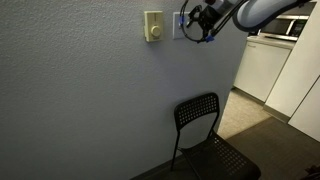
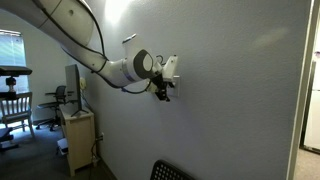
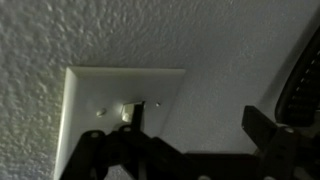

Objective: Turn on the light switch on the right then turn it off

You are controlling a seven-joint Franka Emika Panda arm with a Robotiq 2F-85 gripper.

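Light switch (image 3: pixel 92 112): a white, nearly square plate fixed flat to the textured wall (image 3: pixel 230 45), with a small toggle (image 3: pixel 128 108) at its centre and a screw head just beside it.

Handling, as judged: the plate is rigid and fixed, so nothing is to be lifted or gripped. Only the toggle moves. It is likely a stiff, smooth plastic nub with a short snap travel, so a fingertip could slide off it. Contact is best made squarely on the face of the toggle, with one fingertip pushing along its travel, not a pinch. Moderate force should suffice; pressing hard into the wall risks the plate.

Position: in an exterior view the switch (image 1: pixel 178 25) sits high on the wall, just beside a narrower cream plate with a round knob (image 1: pixel 153 26).

Gripper (image 3: pixel 195 125): jaws spread and empty. In the wrist view one dark finger (image 3: pixel 110 158) rises from below, its tip at or touching the toggle; contact cannot be confirmed. The other finger stands well off to the side, clear of the plate. In both exterior views the gripper (image 1: pixel 203 22) is close against the wall (image 2: pixel 230 90).

Below stands a black chair (image 1: pixel 205 140), well apart.
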